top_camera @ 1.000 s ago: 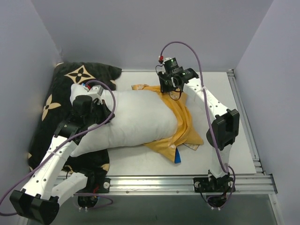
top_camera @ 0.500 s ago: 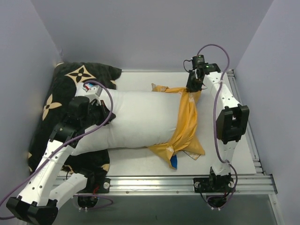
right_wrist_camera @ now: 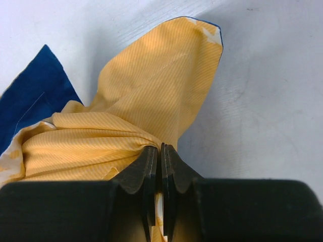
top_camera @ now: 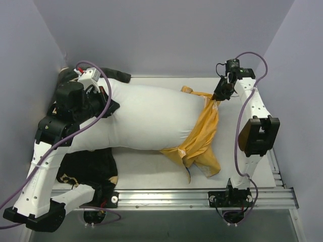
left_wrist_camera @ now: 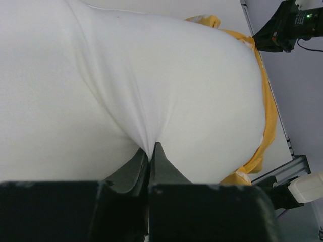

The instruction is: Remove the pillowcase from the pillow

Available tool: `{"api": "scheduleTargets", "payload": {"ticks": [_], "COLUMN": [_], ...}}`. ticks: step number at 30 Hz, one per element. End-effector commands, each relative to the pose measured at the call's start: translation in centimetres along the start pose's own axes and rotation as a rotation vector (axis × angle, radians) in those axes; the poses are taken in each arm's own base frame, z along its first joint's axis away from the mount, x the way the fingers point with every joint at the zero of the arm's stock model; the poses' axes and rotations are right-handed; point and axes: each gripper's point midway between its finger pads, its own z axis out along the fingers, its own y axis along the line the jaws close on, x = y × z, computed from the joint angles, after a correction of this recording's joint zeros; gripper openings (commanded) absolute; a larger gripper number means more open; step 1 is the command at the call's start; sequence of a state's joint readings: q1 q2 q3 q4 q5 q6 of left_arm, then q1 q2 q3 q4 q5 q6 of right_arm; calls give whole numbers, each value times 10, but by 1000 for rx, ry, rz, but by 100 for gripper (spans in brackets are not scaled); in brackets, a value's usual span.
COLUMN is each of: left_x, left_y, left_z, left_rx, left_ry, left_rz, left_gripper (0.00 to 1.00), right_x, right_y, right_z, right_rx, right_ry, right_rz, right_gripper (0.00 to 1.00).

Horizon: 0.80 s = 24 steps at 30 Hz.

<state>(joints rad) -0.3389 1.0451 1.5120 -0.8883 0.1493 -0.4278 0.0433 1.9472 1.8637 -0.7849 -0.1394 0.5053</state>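
The pillow [top_camera: 146, 118] is pinched by the left gripper [left_wrist_camera: 150, 147] near the table's [top_camera: 146, 172] left edge. The pillowcase [top_camera: 202, 136] is clamped by the right gripper [right_wrist_camera: 160, 147] over by the far-right corner.

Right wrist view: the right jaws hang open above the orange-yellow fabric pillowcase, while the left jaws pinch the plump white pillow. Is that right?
Not quite. The right jaws are shut, pinching a fold of the thin orange-yellow fabric pillowcase, as the right wrist view shows. The left jaws do pinch the plump white pillow.
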Motion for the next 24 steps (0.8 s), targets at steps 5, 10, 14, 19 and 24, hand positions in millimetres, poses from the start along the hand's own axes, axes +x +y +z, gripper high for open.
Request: {"api": "scheduleTargets", "payload": {"ticks": [5,10,14,19,24], "left_x": [-116,-129,-134,-118,-95], "left_y": [2,20,26,30,48], "left_z": [-50,-41,-20,21,54], "left_rx": [-144,-219,-220,-204,-233], "left_ry": [-361,-370,-349,-295,-255], "left_rz": [86,90,69,29,-10], "left_gripper": [0,0,0,0,0], "right_x": [-66,-64,-58,-43,3], "right_y": [-111,-130,-125,-78,-8], "right_z": [-26,-31,-30,-52,-81], "right_rx": [223,219,181,124,23], "right_ry": [-254,-259,-251,-289,-314], "right_rz": [189,233,241,81,-130], "right_gripper": [0,0,3,54,71]}}
